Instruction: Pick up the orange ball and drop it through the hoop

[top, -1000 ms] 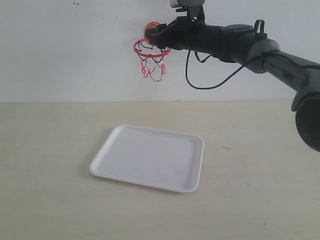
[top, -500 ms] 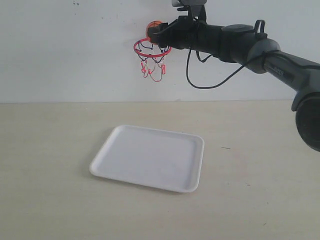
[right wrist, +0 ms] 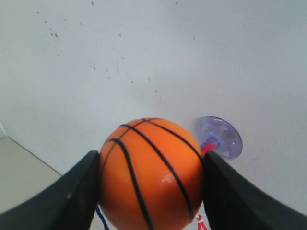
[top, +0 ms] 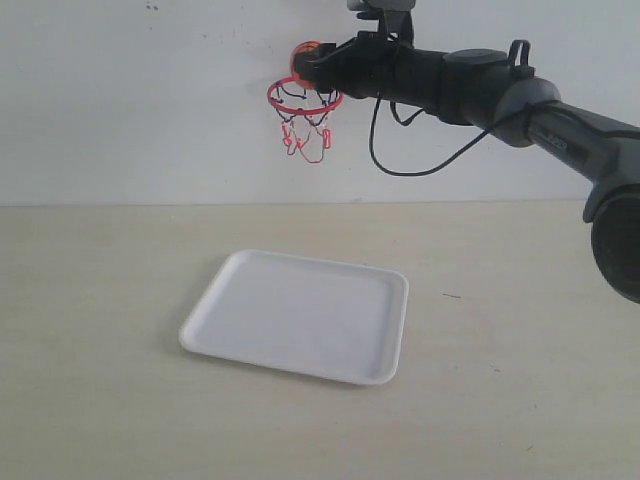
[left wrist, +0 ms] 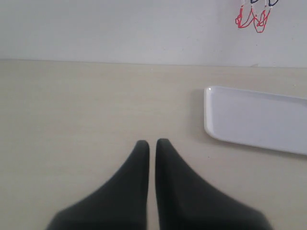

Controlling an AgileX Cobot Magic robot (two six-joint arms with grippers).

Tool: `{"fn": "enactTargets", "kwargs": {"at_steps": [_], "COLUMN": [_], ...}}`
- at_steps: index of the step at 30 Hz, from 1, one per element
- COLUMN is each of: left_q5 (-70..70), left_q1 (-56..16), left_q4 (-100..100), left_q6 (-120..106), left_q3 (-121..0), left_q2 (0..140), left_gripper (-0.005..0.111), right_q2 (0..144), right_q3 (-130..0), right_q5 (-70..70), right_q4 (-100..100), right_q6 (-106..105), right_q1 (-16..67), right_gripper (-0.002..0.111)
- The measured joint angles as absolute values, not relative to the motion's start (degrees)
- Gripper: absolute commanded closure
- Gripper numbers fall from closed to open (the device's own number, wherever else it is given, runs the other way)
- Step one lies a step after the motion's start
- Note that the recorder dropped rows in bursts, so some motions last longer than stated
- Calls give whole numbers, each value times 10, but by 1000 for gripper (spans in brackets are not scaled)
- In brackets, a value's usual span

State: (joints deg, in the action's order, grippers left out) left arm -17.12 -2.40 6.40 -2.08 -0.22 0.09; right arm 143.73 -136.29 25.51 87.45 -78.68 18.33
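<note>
The orange ball point(top: 303, 54) with black seams sits clamped between the two black fingers of my right gripper point(top: 308, 62), high by the wall and just above the hoop point(top: 304, 98) with its red ring and hanging net. In the right wrist view the ball point(right wrist: 151, 172) fills the gap of the gripper point(right wrist: 151, 184), and the clear suction cup point(right wrist: 219, 136) sticks to the wall behind it. My left gripper point(left wrist: 152, 143) hovers low over the table, shut and empty; the net's red strings point(left wrist: 254, 17) show far off.
A white tray point(top: 300, 315) lies on the beige table below the hoop; the same tray point(left wrist: 259, 120) shows in the left wrist view. A black cable point(top: 400, 150) loops down from the right arm. The white wall stands close behind the hoop.
The right gripper with the ball has stayed in place above the ring. The left gripper has stayed shut and has not moved.
</note>
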Motion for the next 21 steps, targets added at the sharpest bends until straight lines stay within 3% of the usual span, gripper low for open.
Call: {"fn": "enactTargets", "kwargs": {"at_steps": [3,8,10,16,21], "left_q5": [-171,-171,-171,-171,-171], "left_q1": [-24,-24,-24,-24,-24], "left_q4": [64,64,64,64,64], "left_q6": [-21,-21,-21,-21,-21], "left_q3": [-2,-2,-2,-2,-2], "left_q2": [1,1,1,1,1], "left_gripper": [103,103,103,103,103], "right_q2": [1437,1437,1437,1437,1437], "right_q3": [-1363,-1363,-1363,-1363,-1363], "right_q5": [259,259,251,217,213], "right_q4": [874,874,874,876,877], "right_q6": [-786,-783,-772,-732,-723], "right_q1": [183,183,183,183,183], "right_gripper": [94,38,27,33,54]}}
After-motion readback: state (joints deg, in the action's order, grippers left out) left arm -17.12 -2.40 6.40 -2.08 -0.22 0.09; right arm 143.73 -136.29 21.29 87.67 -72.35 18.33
